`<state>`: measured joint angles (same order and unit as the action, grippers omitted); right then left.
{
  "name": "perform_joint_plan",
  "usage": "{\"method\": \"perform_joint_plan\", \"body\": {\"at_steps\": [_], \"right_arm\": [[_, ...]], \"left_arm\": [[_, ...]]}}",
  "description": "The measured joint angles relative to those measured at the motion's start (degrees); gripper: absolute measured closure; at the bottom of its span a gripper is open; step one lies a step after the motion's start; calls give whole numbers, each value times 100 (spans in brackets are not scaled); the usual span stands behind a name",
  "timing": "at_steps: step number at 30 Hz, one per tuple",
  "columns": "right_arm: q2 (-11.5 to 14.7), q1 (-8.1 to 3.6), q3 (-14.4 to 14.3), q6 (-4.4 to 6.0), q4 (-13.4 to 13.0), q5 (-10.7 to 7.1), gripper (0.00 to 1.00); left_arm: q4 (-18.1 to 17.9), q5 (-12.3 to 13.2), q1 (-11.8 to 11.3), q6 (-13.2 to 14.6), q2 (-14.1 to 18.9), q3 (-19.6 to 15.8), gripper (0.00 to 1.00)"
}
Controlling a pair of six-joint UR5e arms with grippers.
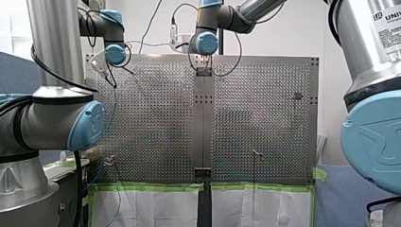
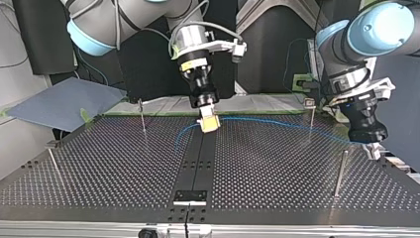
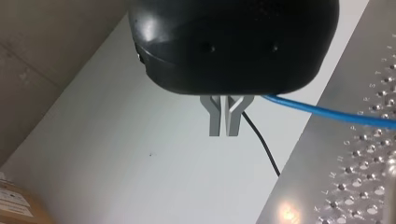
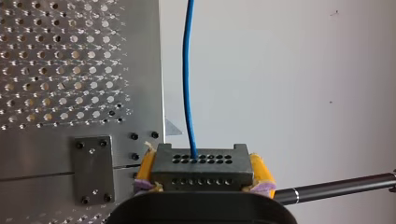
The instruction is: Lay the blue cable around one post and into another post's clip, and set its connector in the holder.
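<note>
The blue cable (image 2: pixel 277 124) runs low over the perforated table (image 2: pixel 99 173) between my two grippers. My right gripper (image 2: pixel 208 124), at the top view's middle, is shut with its yellow pads (image 4: pixel 258 169) on the cable's dark grey connector (image 4: pixel 201 167); the cable (image 4: pixel 188 70) leaves the block straight ahead of it. My left gripper (image 2: pixel 370 145), black, hangs at the top view's right over the table's edge. Its grey fingers (image 3: pixel 232 122) are pressed together, and the cable (image 3: pixel 327 112) comes out beside them. A thin post with a clip (image 2: pixel 310 115) stands just behind the cable's run.
More thin posts stand at the top view's right front (image 2: pixel 340 172), back left (image 2: pixel 142 116) and left edge (image 2: pixel 54 166). A small black bracket (image 2: pixel 189 197) sits on the centre strip near the front edge. A blue sheet (image 2: pixel 64 101) lies off the table's back left.
</note>
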<state>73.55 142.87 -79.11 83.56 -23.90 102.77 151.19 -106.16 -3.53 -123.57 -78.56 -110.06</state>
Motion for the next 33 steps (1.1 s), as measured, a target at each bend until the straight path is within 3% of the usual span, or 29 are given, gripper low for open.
{"method": "perform_joint_plan", "body": {"at_steps": [7, 11, 16, 28, 33], "right_arm": [[-154, -24, 183, -15, 41, -60, 100], [-300, -25, 372, -104, 204, -70, 100], [-397, -20, 555, -106, 321, -100, 100], [-727, -5, 743, -78, 306, -175, 100], [-975, 38, 972, -126, 434, -207, 100]], "left_arm": [[-8, 35, -200, -160, -91, 203, 91], [-40, 199, -406, -338, -101, 213, 91], [-51, 448, -649, -486, -159, 214, 91], [-139, 837, -885, -310, -534, 247, 91], [-171, 921, -947, -231, -731, 263, 91]]}}
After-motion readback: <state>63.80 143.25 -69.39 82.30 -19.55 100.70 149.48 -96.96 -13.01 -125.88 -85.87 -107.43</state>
